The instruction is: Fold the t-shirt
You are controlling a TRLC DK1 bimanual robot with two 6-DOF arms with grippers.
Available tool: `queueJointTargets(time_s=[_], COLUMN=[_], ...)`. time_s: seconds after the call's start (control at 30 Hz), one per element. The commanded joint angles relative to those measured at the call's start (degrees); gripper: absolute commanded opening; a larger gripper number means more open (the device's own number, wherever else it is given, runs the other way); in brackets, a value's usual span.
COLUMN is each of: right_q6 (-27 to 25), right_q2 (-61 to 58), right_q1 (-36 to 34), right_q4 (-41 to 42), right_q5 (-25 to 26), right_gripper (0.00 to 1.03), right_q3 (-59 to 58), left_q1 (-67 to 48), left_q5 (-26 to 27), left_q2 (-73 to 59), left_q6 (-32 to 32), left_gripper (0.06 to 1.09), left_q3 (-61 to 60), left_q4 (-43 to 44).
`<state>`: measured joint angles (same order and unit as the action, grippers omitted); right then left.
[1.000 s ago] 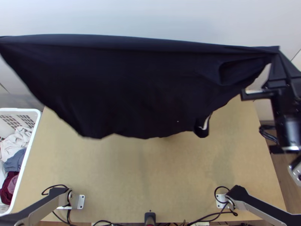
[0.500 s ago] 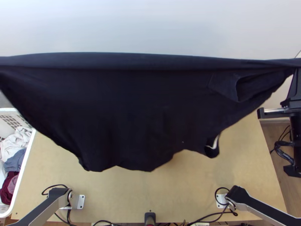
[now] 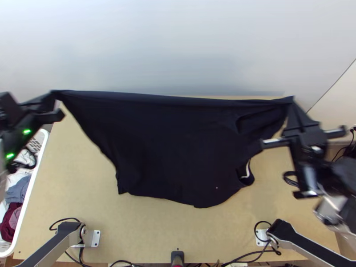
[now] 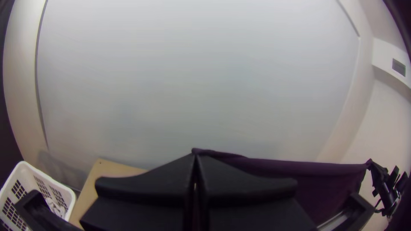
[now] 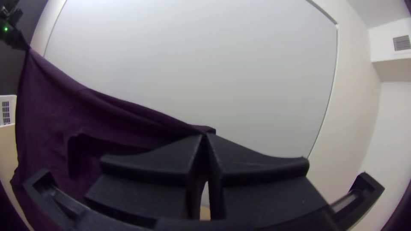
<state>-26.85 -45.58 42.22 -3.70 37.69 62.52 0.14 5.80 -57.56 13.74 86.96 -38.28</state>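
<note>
In the top view the shirt (image 3: 178, 147) hangs stretched between the left gripper (image 3: 53, 94) and the right gripper (image 3: 291, 99), its upper edge drawn nearly straight and its body falling over the table (image 3: 89, 213); whether the lower hem touches the wood I cannot tell. The step looks to be laying it out flat, so I would bring both grippers down at the same pace, keeping that edge just taut, and let the hem settle first. Near the right gripper the cloth folds over itself, and a pale strip (image 3: 248, 169) shows lower down; that side may land creased and want a smoothing pull. In the left wrist view the left gripper's fingers are pressed together on one end of the edge, with little cloth past the tips, so hard tension could slip it. In the right wrist view the right gripper's fingers are likewise closed on the other end. I'd let go only once the shirt lies flat, opening both gently and backing straight off.
</note>
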Motion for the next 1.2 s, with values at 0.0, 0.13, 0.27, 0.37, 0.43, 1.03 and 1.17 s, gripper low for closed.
queueJointTargets(time_s=[0.0, 0.13, 0.27, 0.37, 0.43, 1.03, 1.17], right_q6=[10.33, 14.81, 16.83, 19.38, 20.17, 24.48, 25.8], right_q2=[-6.01, -14.8, -25.87, -34.4, -39.5, -65.07, -69.38], right_q1=[-9.26, -15.23, -18.93, -21.74, -22.44, -24.73, -24.64], right_q4=[7.22, 13.99, 20.05, 20.84, 20.93, 19.0, 16.98], right_q5=[-6.58, -10.36, -12.29, -12.82, -12.82, -12.56, -12.56], right_gripper=[0.03, 0.03, 0.03, 0.03, 0.03, 0.03, 0.03], right_q3=[-11.28, -12.95, -10.84, -6.1, -2.76, 17.2, 20.53], left_q1=[-0.32, -0.32, 0.03, 0.3, 0.39, 1.0, 1.0], left_q5=[0.17, -0.71, -2.2, -3.61, -4.22, -11.34, -11.69], left_q2=[-4.4, -9.76, -15.21, -20.05, -23.12, -47.73, -51.69], left_q6=[2.08, 2.35, 2.0, 1.82, 1.82, 1.29, 0.76], left_gripper=[0.09, 0.09, 0.09, 0.09, 0.09, 0.09, 0.09], left_q3=[-14.45, -17.88, -18.67, -18.4, -18.05, -3.81, -2.32], left_q4=[9.63, 15.17, 20.35, 24.4, 26.86, 36.26, 38.11])
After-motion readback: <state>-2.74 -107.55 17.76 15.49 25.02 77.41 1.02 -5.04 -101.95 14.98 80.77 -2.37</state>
